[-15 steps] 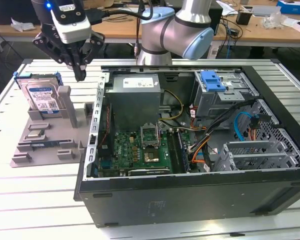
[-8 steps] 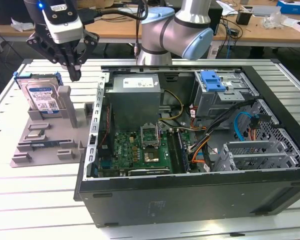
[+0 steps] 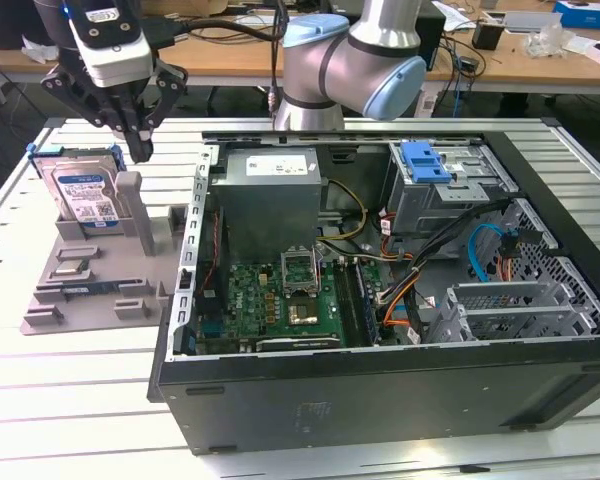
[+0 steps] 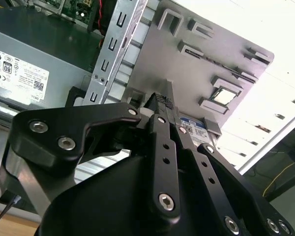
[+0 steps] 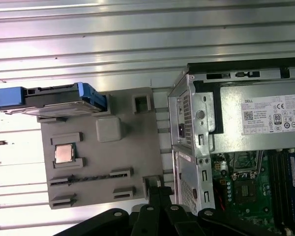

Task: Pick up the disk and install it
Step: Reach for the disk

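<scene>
The disk stands upright on its edge in a slot at the back of a grey fixture plate, white-and-blue label facing the camera, blue bracket around it. In the first wrist view the disk shows edge-on; in the second wrist view a corner of its label peeks past the fingers. My gripper hangs well above the plate, beside the disk toward the exterior view's right, over a grey post. Its black fingers are pressed together with nothing between them. The gripper sits near the plate's edge facing the case.
An open computer case lies on the slatted table on the exterior view's right of the plate. Inside are a power supply, a motherboard, cables and a blue-tabbed drive cage. A processor chip and a memory stick rest on the plate.
</scene>
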{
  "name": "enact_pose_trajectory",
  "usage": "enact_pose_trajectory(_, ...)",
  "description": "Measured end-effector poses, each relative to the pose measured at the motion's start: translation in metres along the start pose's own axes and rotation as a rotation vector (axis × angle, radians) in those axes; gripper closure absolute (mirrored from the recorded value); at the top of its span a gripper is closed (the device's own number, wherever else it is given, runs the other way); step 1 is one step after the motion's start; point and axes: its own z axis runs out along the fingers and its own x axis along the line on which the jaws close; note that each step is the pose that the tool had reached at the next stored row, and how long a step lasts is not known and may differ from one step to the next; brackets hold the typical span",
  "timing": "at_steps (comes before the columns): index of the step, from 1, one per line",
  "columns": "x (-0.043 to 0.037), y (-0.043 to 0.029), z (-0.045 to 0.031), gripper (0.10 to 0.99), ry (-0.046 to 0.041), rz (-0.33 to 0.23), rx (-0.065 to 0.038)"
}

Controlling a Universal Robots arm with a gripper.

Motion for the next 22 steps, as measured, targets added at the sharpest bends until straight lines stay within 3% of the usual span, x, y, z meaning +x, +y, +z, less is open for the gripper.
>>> enact_pose_trajectory(4, 0.0069, -0.0005, -0.0002, 0.984, -0.0001, 0.0, 0.0)
enact_pose_trajectory(15, 0.0151, -0.0011, -0.0004, 0.984, -0.0001, 0.0, 0.0)
enact_pose_trajectory(22, 0.0262, -0.0019, -0.0006, 0.984, -0.0001, 0.0, 0.0)
